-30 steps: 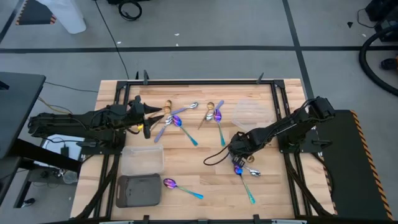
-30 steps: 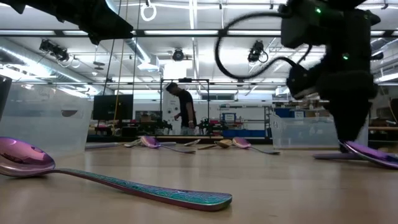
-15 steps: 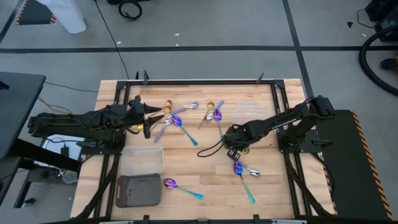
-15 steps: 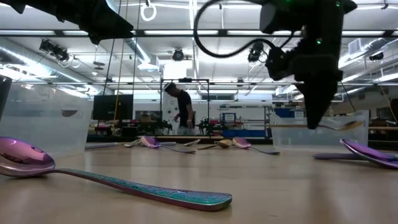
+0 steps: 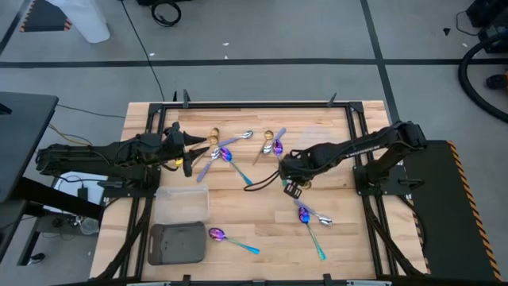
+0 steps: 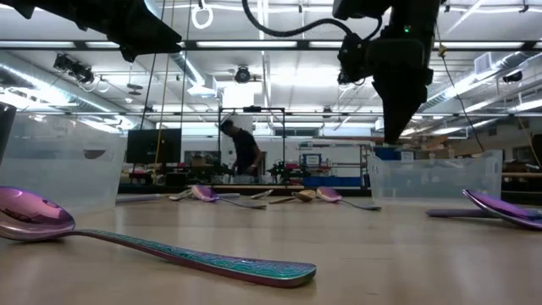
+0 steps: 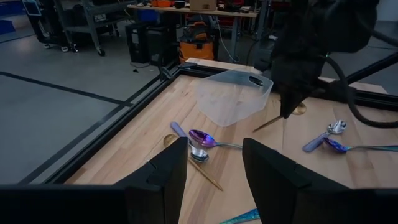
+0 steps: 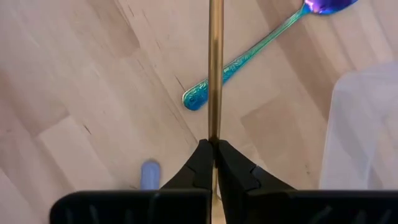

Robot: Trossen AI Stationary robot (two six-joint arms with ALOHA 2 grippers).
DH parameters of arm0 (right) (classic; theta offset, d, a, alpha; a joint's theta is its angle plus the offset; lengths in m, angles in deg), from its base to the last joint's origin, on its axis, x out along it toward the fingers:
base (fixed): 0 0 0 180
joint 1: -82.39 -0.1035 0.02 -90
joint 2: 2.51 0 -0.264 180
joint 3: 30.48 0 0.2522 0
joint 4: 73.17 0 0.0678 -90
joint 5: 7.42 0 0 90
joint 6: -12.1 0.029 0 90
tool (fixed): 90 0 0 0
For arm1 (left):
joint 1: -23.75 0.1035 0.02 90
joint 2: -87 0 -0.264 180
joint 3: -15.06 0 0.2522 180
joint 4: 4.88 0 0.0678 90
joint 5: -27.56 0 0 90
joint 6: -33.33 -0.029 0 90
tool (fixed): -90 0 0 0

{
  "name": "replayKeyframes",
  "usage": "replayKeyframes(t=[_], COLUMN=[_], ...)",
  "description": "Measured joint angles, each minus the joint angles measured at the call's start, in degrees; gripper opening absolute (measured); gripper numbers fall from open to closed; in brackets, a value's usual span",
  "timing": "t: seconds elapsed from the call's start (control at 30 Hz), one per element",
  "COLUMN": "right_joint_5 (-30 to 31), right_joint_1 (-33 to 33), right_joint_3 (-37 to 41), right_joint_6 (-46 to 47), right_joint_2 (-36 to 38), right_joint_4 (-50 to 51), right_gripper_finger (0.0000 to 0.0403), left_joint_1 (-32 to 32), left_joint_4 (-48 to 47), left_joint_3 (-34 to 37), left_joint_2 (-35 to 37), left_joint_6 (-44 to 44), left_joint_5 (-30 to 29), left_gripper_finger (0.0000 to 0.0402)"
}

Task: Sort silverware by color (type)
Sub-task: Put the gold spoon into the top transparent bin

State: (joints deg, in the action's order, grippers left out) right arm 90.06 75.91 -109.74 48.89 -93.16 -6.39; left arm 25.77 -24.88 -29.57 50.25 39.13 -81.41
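Note:
The silverware is scattered over the wooden table [image 5: 238,199]. Gold, silver and purple-teal pieces lie in two groups at the far middle [image 5: 225,151] [image 5: 274,146]. One purple-teal spoon [image 5: 232,239] lies near the front, and two more pieces [image 5: 313,220] at the near right. My right gripper [image 5: 288,179] hangs above the table's middle, shut on a gold utensil [image 8: 215,68]. My left gripper [image 5: 195,151] waits open at the far left, holding nothing. My right gripper pinches the gold utensil's slim shaft [image 8: 215,134] between its two fingertips, coming from above and pointing down. The shaft [image 7: 267,124] sticks out sideways from the fingers, slightly tilted. It is lifted clear of the table, and which end the fingers have is hidden.
A clear plastic tray [image 5: 324,143] stands at the far right, another [image 5: 182,202] at the near left. Beside that one sits a dark grey tray [image 5: 176,243] by the front edge. A teal-handled spoon [image 8: 249,53] lies on the table below the held utensil. A person stands in the room behind.
My right gripper has risen from the two pieces at the near right and gone toward the table's far left, turning a little. It has stayed shut, and the gold utensil has come up with it, clear of the table.

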Motion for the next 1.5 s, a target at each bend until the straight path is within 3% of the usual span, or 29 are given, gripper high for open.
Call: replayKeyframes(t=[0.9,1.27,1.5], right_joint_5=[-0.81,11.1,12.32], right_joint_1=[5.32,7.63,8.59], right_joint_3=[-12.23,-11.7,-11.21], right_joint_6=[-6.99,-0.13,1.79], right_joint_2=[0.48,6.53,10.26], right_joint_4=[16.56,25.55,27.25], right_gripper_finger=[0.0015,0.0015,0.0015], left_joint_1=[0.0,0.02,0.02], left_joint_4=[-0.03,-0.05,-0.05], left_joint_3=[0.0,0.0,0.0], left_joint_2=[0.0,0.0,0.0], left_joint_6=[0.02,0.02,0.02], left_joint_5=[0.0,0.01,0.01], left_gripper_finger=[0.0162,0.0162,0.0162])
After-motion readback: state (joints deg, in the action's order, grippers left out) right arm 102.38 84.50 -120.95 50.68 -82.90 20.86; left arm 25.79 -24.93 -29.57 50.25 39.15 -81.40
